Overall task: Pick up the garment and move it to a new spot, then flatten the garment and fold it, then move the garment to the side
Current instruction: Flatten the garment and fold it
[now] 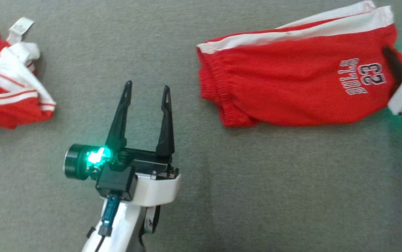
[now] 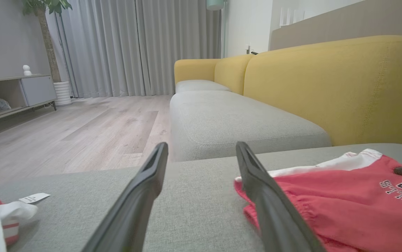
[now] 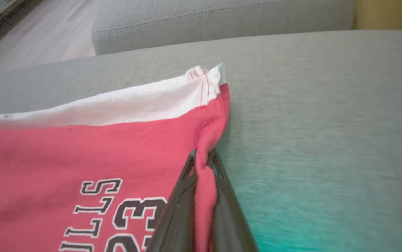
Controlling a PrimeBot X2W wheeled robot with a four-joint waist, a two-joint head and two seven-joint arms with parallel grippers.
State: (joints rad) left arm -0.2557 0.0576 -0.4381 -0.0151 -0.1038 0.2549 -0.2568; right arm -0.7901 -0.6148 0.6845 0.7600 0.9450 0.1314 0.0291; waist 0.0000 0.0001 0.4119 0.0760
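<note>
The garment (image 1: 292, 80) is a pair of red shorts with white side stripes and a "BULLS 23" print, lying folded on the grey cushion at the right. My right gripper (image 3: 202, 155) is shut on the garment's (image 3: 82, 154) red hem edge, with cloth pinched between its fingers; it also shows at the right edge of the head view as my right gripper (image 1: 395, 57). My left gripper (image 1: 147, 89) stands open over bare cushion, left of the garment and apart from it. In the left wrist view my left gripper (image 2: 201, 154) holds nothing, and the garment (image 2: 344, 203) lies to its right.
A second red and white garment (image 1: 8, 80) with a label lies crumpled at the far left. The grey cushion (image 1: 222, 196) spreads between the two. A yellow sofa back (image 2: 327, 87), another grey seat (image 2: 236, 122) and wooden floor (image 2: 64, 140) lie beyond.
</note>
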